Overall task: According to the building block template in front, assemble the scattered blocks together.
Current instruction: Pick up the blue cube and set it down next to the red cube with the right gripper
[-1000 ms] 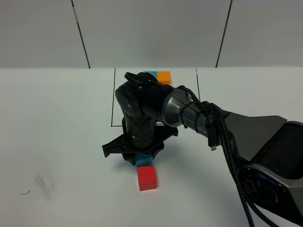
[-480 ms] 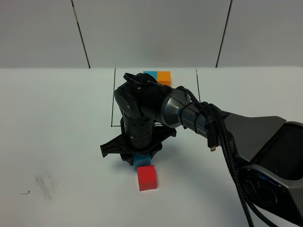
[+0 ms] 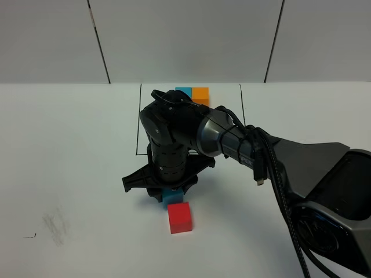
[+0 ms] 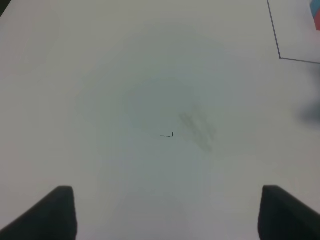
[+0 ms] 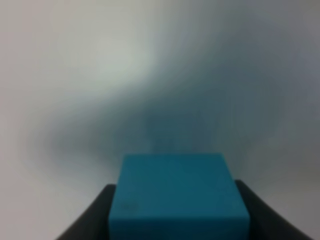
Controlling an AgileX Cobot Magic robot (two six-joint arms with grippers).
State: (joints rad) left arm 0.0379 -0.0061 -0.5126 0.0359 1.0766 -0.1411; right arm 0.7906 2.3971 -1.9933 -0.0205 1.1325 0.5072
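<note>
High camera first: the right arm (image 3: 243, 145) reaches across the middle of the white table (image 3: 75, 145) and points its wrist straight down. The right gripper (image 3: 173, 194) is clamped on the blue cube (image 3: 172, 198), with only a sliver of blue showing under the black housing. The red cube (image 3: 179, 218) sits just in front of it, on the near side. They look like they're touching or very close to it, can't say which from this angle. I also can't tell if the blue one is resting on the table or lifted a hair. The template (image 3: 193, 92) is at the far end of the black outline (image 3: 138, 124) drawn on the table. Only its blue and orange cubes show, the rest is behind the arm. There's a grey smudge (image 3: 55, 225) and a tiny pen mark (image 3: 29, 236) on the near left of the table.

Left wrist cam: the left gripper (image 4: 167, 200) has its jaws spread wide with nothing between them, just bare table below. 2 dark fingertips (image 4: 62, 210) poke in at the edges of the shot. The same smudge and pen mark sit ahead of it, plus a corner of the outline.

Right wrist cam: the blue cube fills the middle, pinched between the 2 dark fingers (image 5: 95, 220). Everything past it is a blur.
</note>
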